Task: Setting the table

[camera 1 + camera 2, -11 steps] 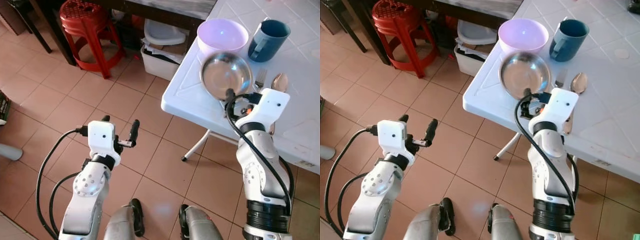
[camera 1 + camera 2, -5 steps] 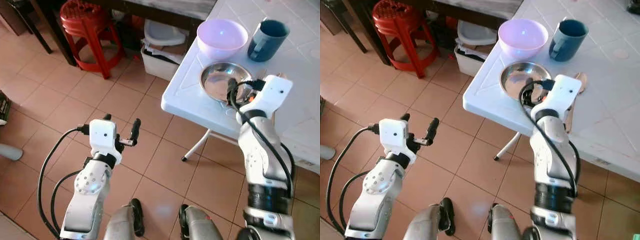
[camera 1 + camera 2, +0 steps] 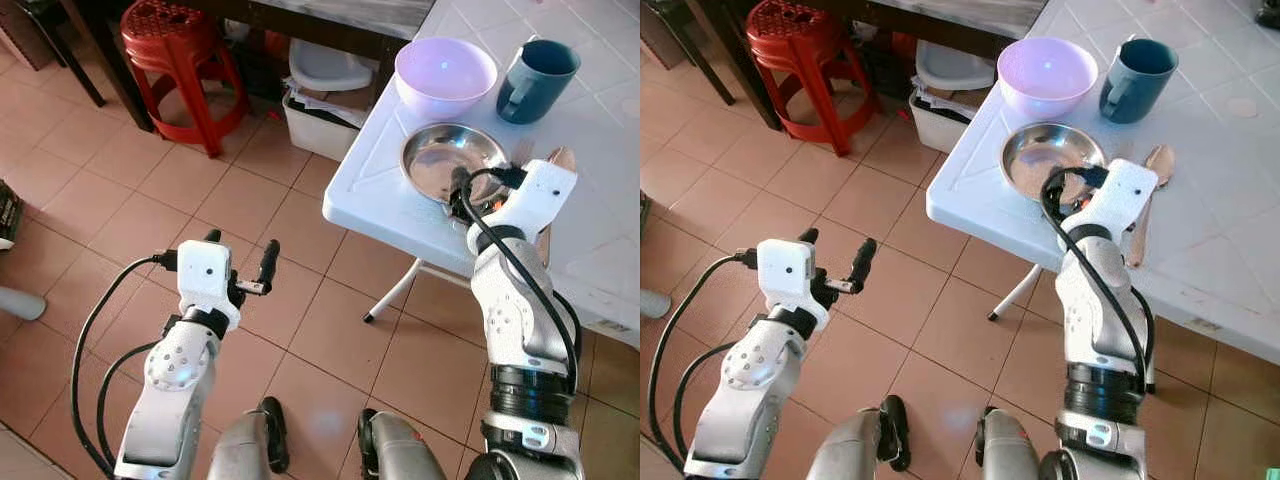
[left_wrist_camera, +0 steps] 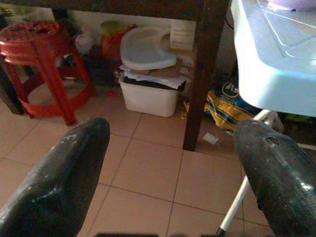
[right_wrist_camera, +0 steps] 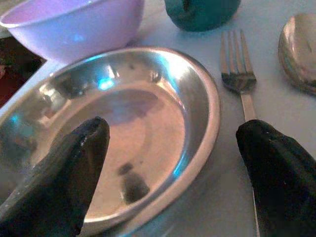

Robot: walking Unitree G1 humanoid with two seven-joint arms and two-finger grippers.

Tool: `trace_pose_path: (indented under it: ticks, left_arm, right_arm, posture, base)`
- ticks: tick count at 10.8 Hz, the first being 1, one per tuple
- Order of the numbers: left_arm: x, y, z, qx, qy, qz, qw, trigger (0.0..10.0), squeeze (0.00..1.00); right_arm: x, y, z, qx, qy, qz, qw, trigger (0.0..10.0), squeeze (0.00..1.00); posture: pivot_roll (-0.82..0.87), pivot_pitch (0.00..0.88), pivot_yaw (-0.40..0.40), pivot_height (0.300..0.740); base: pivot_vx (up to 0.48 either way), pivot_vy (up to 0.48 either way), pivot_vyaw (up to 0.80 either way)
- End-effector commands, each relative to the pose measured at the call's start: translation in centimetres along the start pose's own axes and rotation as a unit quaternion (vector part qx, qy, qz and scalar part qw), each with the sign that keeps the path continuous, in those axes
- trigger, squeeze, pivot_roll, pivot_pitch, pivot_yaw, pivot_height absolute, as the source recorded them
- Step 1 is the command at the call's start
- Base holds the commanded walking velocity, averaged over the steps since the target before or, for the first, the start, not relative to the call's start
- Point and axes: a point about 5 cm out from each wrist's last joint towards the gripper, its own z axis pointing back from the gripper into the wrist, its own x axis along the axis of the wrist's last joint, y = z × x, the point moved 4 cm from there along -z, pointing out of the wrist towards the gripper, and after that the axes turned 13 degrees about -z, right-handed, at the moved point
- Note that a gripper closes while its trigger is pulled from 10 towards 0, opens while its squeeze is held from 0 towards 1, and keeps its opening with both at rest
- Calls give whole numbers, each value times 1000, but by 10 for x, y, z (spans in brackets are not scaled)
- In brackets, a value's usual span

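A steel plate [image 3: 450,160] lies flat near the corner of the white table [image 3: 365,190]. Behind it stand a purple bowl [image 3: 445,70] and a teal mug [image 3: 535,80]. A fork [image 5: 238,74] and a spoon [image 5: 298,49] lie just to the plate's right. My right gripper [image 5: 170,127] is open at the plate's [image 5: 133,118] near rim, with one finger over the dish and the other beside the fork. It holds nothing. My left gripper [image 3: 240,248] hangs open and idle over the tiled floor.
A red plastic stool [image 3: 170,40] stands at the far left. A white bin [image 3: 320,120] with a white tray [image 4: 145,47] on top sits under a dark table, beside its leg [image 4: 202,74]. The white table's folding leg [image 3: 395,290] reaches the floor ahead of me.
A second ago the plate was tilted up in my right gripper. It now lies flat on the table and the gripper has let go. The left arm barely moved.
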Motion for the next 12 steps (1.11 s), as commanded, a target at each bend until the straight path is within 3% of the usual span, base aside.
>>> trace_pose_path:
  ticks: [1,2,4,7,12]
  left_arm:
    - [-6,-3,4,-14,11,-7,1000,10000,0]
    - [-8,-5,5,-32,13,-5,999,10000,0]
    - [-10,-14,9,-74,19,23,997,10000,0]
    - [-7,-15,8,-78,10,24,997,10000,0]
    - [-6,-18,7,-84,6,24,996,10000,0]
  right_arm:
    - [-6,-2,-1,-4,17,-5,1000,4863,0]
    - [-8,-1,-2,-3,24,-10,1000,0,0]
    - [-14,1,-2,1,34,-16,999,0,0]
    - [-16,1,-3,-3,41,-22,999,0,0]
    - [-21,-17,4,-48,57,-34,997,0,0]
  posture:
    - [-39,271,52,740]
    - [-38,270,50,740]
    - [-33,269,46,740]
    - [-36,271,45,740]
    - [-45,270,47,740]
  base:
    - [0,0,0]
    - [0,0,0]
    - [0,0,0]
    - [0,0,0]
    - [0,0,0]
